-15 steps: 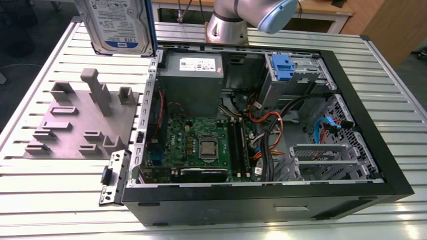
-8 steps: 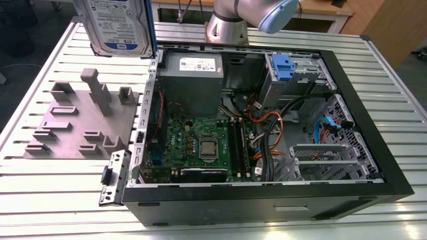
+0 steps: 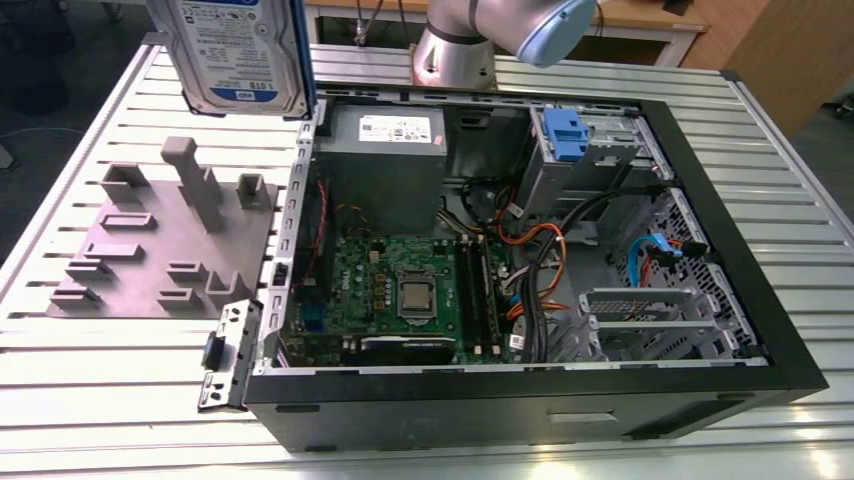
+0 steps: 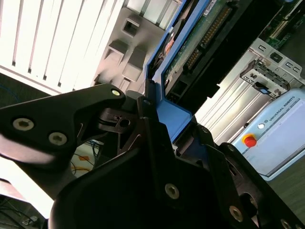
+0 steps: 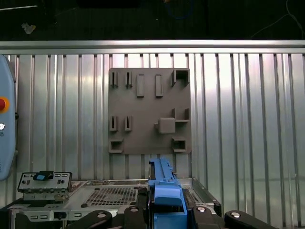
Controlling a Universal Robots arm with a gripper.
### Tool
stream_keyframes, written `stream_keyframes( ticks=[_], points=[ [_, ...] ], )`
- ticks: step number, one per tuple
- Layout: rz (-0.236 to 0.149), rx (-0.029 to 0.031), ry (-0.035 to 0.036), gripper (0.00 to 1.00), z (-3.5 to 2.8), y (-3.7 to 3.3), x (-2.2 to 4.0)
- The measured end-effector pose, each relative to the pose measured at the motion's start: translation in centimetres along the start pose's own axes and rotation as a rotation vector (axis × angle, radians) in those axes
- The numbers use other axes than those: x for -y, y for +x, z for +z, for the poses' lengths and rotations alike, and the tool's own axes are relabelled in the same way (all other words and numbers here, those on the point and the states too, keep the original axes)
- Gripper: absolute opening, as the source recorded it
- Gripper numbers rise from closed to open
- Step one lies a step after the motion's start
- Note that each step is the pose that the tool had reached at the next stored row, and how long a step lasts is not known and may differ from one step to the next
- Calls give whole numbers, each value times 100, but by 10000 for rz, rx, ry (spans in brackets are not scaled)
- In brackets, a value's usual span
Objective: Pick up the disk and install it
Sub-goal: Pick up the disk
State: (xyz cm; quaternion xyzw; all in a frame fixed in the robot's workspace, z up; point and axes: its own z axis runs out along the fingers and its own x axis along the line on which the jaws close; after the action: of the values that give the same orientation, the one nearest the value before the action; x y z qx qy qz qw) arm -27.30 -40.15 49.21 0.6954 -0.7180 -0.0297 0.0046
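One slatted metal table (image 3: 120, 390), open computer case (image 3: 467, 410), grey plate (image 3: 147, 250), wooden furniture (image 3: 774, 50) behind, claw (image 5: 167, 212) gripping the disk (image 3: 234, 50)

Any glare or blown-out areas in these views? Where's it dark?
Second wrist view: table slats blown out to white, gripper holding the disk nearly black. First wrist view: even light on the grey fixture plate, mild sheen on the slats, black beyond the table's edge. Exterior view: bright slats, computer case interior shaded.
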Motion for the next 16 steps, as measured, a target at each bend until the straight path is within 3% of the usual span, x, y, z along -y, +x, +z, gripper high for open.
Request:
stream_keyframes(
  ticks=[16],
  points=[
    [0, -1, 0, 36, 0, -2, 100]
  ],
)
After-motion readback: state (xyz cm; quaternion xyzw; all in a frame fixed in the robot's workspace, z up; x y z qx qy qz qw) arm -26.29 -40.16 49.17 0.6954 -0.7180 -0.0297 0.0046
